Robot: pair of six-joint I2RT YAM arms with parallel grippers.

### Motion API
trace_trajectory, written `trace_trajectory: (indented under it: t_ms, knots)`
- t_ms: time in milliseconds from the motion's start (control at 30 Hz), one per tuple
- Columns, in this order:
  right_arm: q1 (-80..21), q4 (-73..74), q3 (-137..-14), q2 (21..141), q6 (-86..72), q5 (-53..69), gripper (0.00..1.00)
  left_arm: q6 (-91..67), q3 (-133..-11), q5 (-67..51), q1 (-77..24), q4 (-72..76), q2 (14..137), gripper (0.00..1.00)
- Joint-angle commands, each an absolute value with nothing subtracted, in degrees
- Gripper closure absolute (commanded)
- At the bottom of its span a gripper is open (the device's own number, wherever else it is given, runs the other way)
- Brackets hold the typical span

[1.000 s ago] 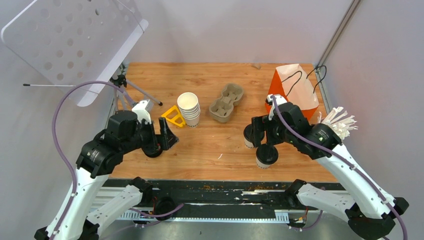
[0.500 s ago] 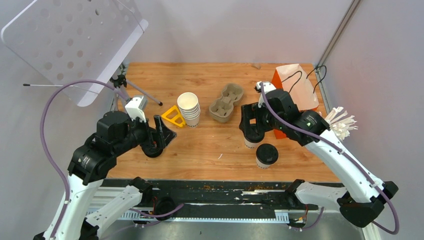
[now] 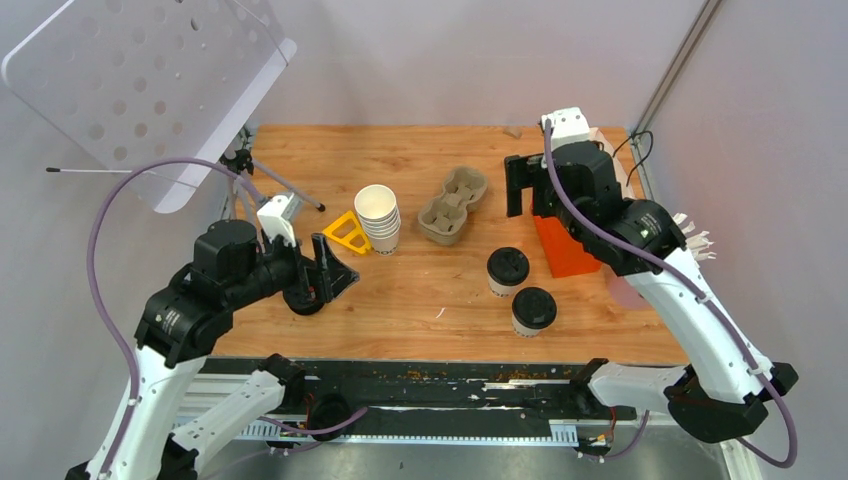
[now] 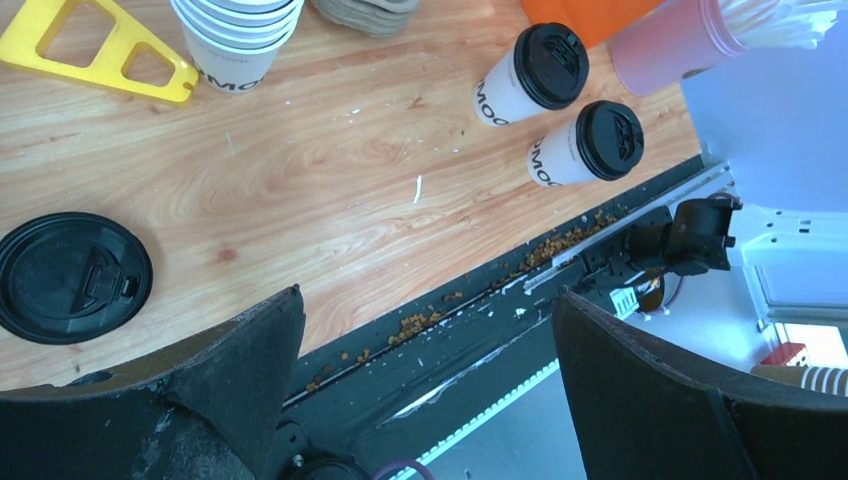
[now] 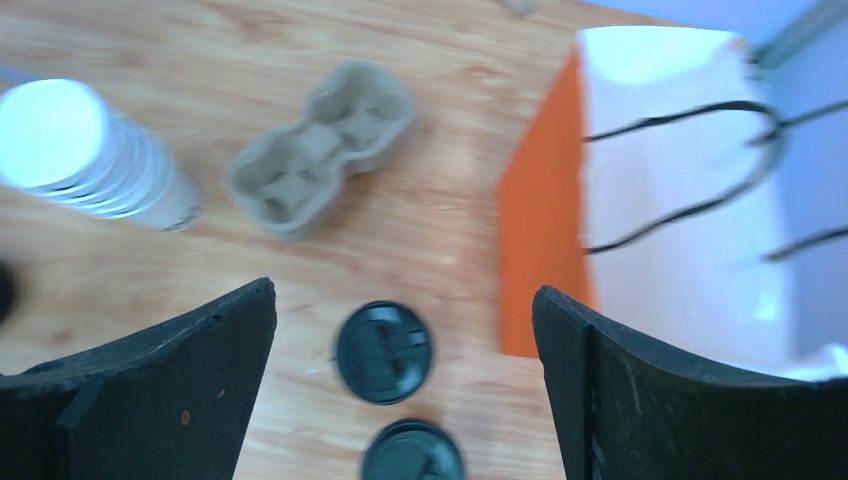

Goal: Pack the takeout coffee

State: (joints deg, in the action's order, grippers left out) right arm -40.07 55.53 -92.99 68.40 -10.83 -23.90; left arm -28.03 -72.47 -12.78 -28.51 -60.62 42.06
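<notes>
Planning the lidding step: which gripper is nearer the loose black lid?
Left. The left gripper hovers just beside the loose black lid; the right gripper is far off, by the orange bag.

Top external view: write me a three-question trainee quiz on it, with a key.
1. True or false: the pulp cup carrier holds no cups.
2. How many lidded cups stand on the table? A one, B two, C three.
3. Which arm's end effector is beside the orange paper bag?
Key: 1 true. 2 B. 3 the right end effector.
</notes>
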Motion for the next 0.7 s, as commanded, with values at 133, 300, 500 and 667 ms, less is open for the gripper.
trace_trajectory:
  t_ms: [133,300,500,667]
  knots:
    - [-24.6,51.9,-90.8,70.4,1.7,-27.1,0.0,-23.7,-72.3,-14.3,-28.7,-64.1,40.6,0.0]
    - [-19.2,52.2,-93.5,75.7,2.0,-20.1,0.0,-22.7,-72.2,-14.8,-28.7,-64.1,41.6,0.0]
    - [-15.8,48.8,-92.1,78.4,5.0,-13.5,0.0,-22.2,-73.9,-15.5,-28.7,-65.7,44.2,0.0]
    - [-12.7,44.2,-89.5,80.0,7.4,-9.5,0.01,-21.0,-73.1,-16.3,-28.7,-66.0,43.9,0.0]
